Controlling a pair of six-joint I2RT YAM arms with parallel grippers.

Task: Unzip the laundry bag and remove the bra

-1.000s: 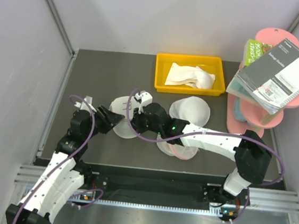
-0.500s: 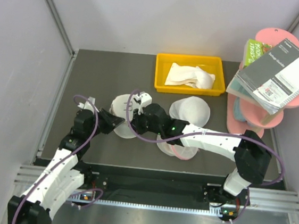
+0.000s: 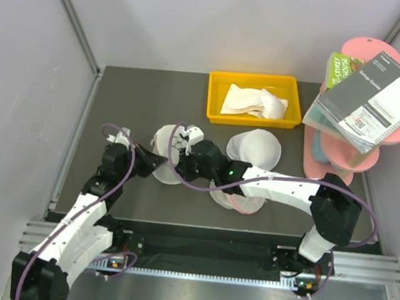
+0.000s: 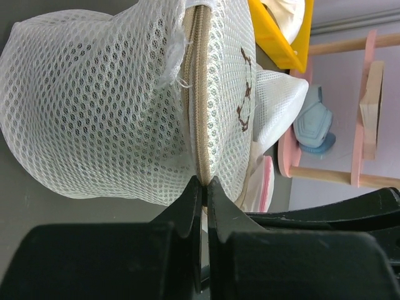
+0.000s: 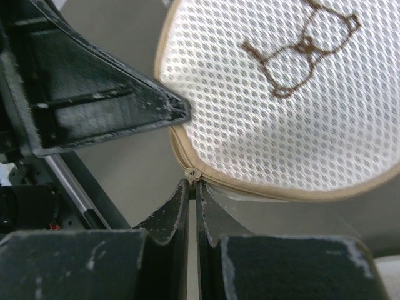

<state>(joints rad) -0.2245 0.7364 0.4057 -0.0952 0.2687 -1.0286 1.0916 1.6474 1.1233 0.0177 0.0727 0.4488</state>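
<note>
The laundry bag (image 3: 164,140), a round white mesh pod with a beige zipper rim (image 4: 201,94) and a brown mark (image 5: 300,47), sits left of the table's centre. My left gripper (image 4: 204,182) is shut on the bag's zipper rim at its near edge; from above it (image 3: 157,162) is at the bag's left front. My right gripper (image 5: 194,182) is shut on the small zipper pull (image 5: 192,173) at the rim; from above it (image 3: 174,161) reaches in from the right. Both grips sit close together. The bra is hidden.
A plain white mesh bag (image 3: 254,147) and a pink-rimmed mesh bag (image 3: 241,201) lie under and behind the right arm. A yellow tray (image 3: 254,77) holding white cloth (image 3: 251,102) stands at the back. A pink shelf (image 3: 349,158) with books (image 3: 373,104) fills the right side.
My left gripper has moved in to the bag and shut on its zipper rim. The right gripper stays shut on the pull and has hardly moved.
</note>
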